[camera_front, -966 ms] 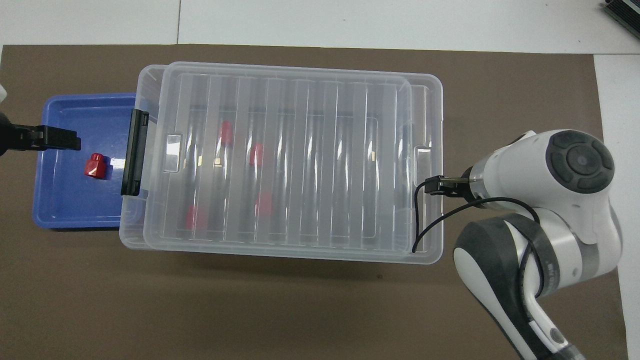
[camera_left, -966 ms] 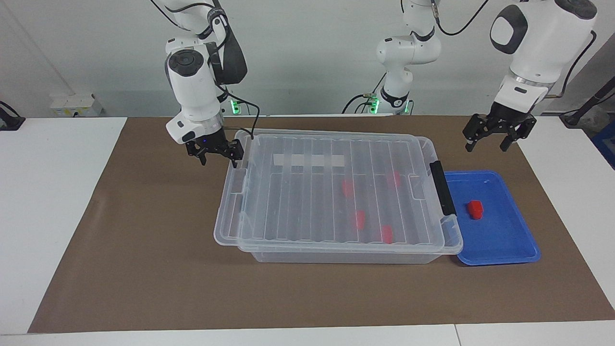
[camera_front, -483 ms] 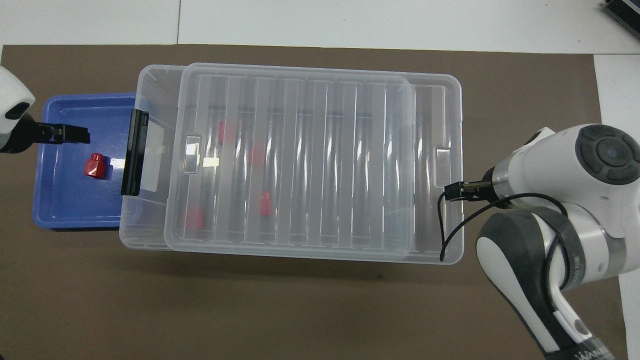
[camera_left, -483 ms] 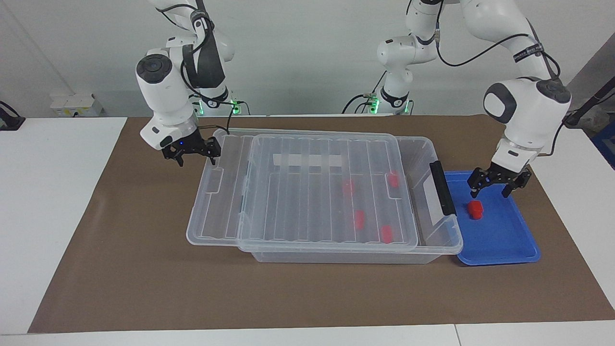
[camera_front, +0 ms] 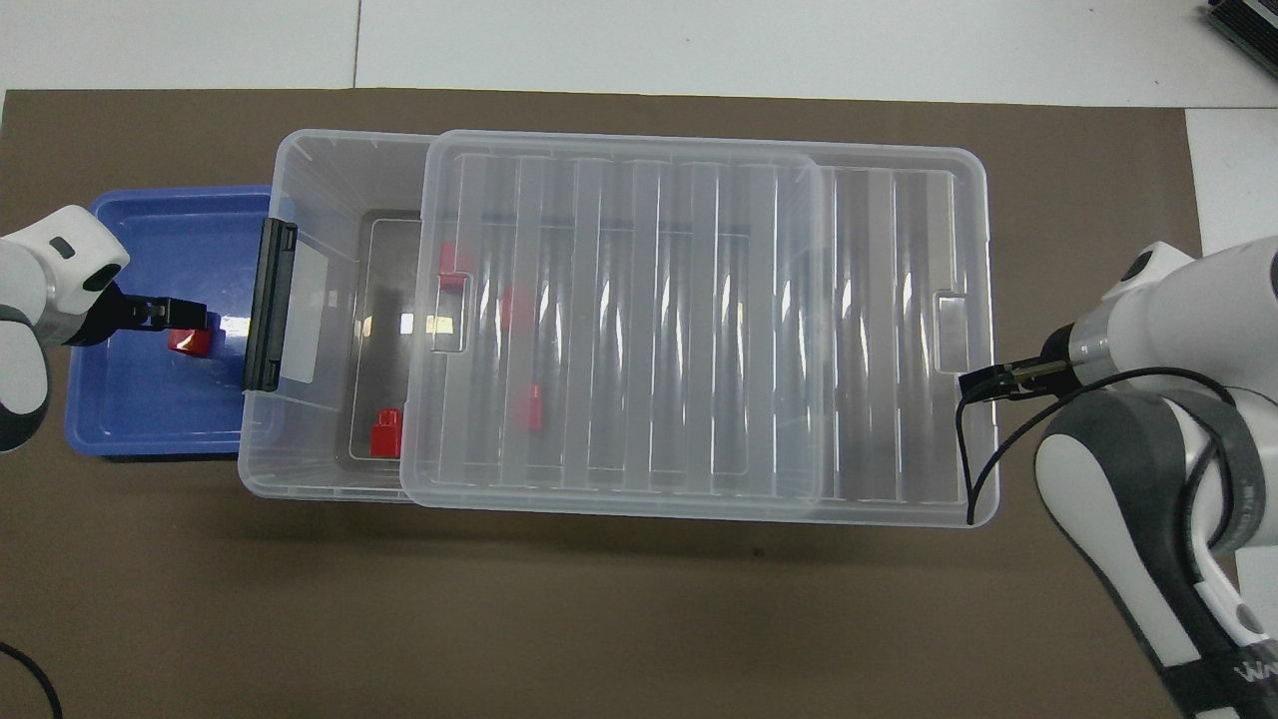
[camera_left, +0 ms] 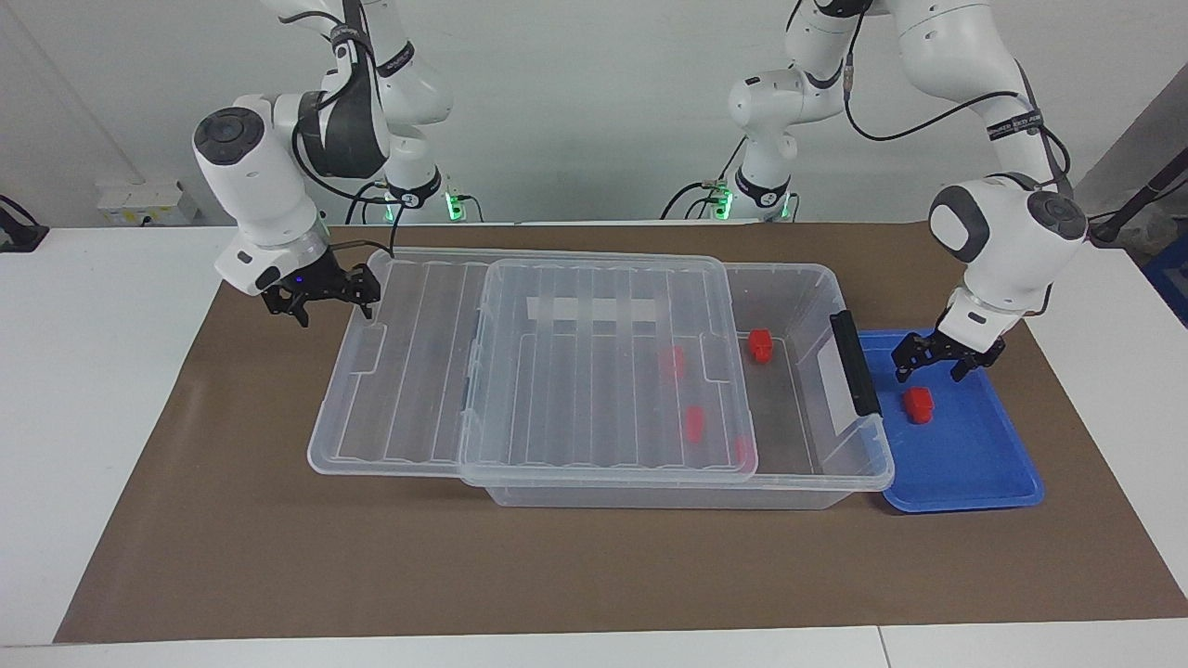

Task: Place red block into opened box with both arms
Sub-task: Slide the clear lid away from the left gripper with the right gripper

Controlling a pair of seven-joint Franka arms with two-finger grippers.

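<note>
The red block (camera_left: 919, 404) (camera_front: 192, 343) lies in the blue tray (camera_left: 974, 464). My left gripper (camera_left: 930, 371) (camera_front: 200, 318) hangs open just above it, without touching it. The box (camera_left: 840, 288) is a clear bin with a black latch bar (camera_left: 854, 362) at the tray's end. Its ribbed lid (camera_left: 594, 371) (camera_front: 699, 330) sits slid toward the right arm's end, so the latch end is uncovered. My right gripper (camera_left: 325, 306) (camera_front: 973, 384) is open at the lid's overhanging end rim. Several red blocks lie in the box, one (camera_left: 759, 343) uncovered.
The blue tray (camera_front: 130, 419) stands against the box's latch end, partly under its rim. Everything rests on a brown mat (camera_left: 278, 557), with white table around it. The lid overhangs the mat at the right arm's end.
My right gripper has moved toward the right arm's end and the lid has slid along with it, uncovering the box's latch end. My left gripper has come down over the tray, close above the red block.
</note>
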